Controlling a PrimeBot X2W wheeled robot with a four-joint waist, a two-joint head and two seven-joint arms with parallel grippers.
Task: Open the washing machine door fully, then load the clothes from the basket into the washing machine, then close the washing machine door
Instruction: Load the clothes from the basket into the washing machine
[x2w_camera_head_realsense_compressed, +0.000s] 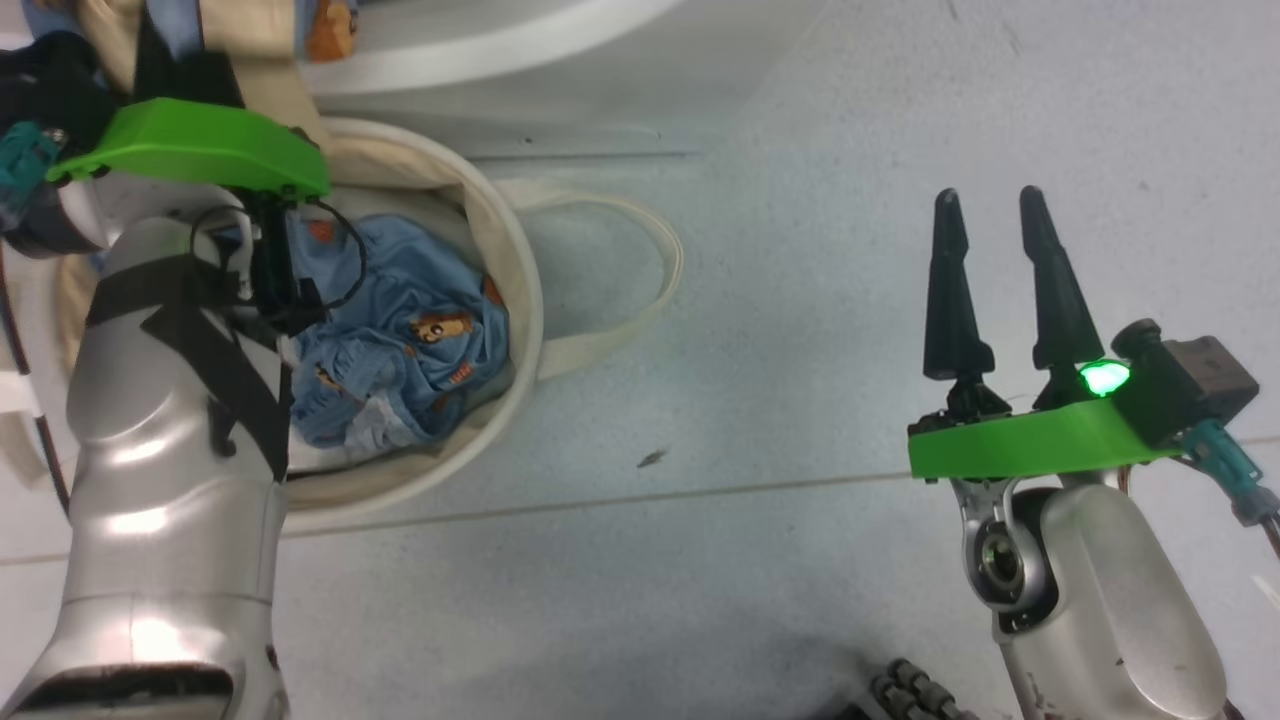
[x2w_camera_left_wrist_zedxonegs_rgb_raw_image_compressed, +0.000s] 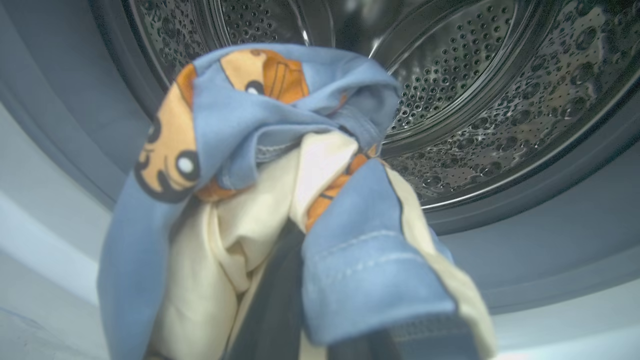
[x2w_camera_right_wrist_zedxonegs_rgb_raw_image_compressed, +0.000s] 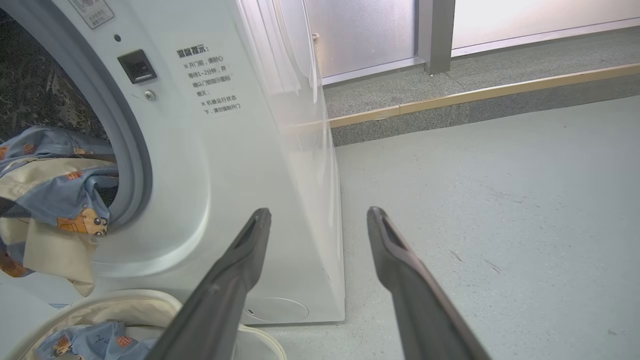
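Underneath, the grey floor (x2w_camera_head_realsense_compressed: 800, 300) carries the white washing machine (x2w_camera_right_wrist_zedxonegs_rgb_raw_image_compressed: 240, 150), its steel drum (x2w_camera_left_wrist_zedxonegs_rgb_raw_image_compressed: 475, 100) open to view. The basket (x2w_camera_head_realsense_compressed: 505, 260) stands on the floor just at the washer's foot, with blue printed clothes (x2w_camera_head_realsense_compressed: 400, 340) lying inside. The left hand (x2w_camera_left_wrist_zedxonegs_rgb_raw_image_compressed: 285, 260) is clamped on a bundle (x2w_camera_left_wrist_zedxonegs_rgb_raw_image_compressed: 250, 150) of blue and beige cloth at the drum's mouth. The right hand (x2w_camera_head_realsense_compressed: 988, 200) hovers over bare floor, well apart from the basket, fingers spread and holding nothing.

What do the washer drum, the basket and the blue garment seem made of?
Drum: shiny metal, probably steel; perforated, mirror-like reflections. Basket: cream canvas-like cloth; firm, round rim. Blue garment: soft matte fabric, maybe cotton; folds, stitched hem.
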